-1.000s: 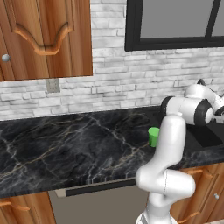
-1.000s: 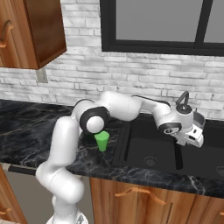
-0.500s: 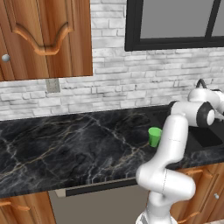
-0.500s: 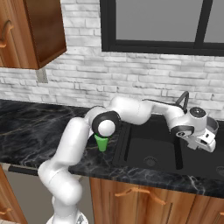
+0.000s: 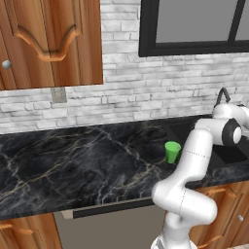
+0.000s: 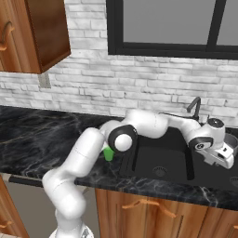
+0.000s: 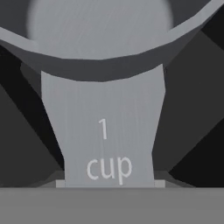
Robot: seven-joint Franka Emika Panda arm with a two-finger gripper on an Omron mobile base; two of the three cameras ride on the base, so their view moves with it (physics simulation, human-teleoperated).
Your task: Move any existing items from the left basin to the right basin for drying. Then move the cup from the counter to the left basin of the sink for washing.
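Note:
A grey measuring cup, marked "1 cup" on its flat handle, fills the hand view with its round bowl at the top. My gripper is shut on that handle. In the right base view the gripper hangs low over the right basin of the black sink, past the divider. The green cup stands upright on the black marble counter just left of the sink. The arm's elbow partly hides the cup in the right base view.
The black gooseneck faucet rises behind the sink, close to the forearm. A grey brick wall and a dark window frame back the counter. Wooden cabinets hang at upper left. The left basin floor shows a drain.
The arm has swung right a short way, carrying the gripper from near the divider to over the right basin and a little lower. The green cup has not moved.

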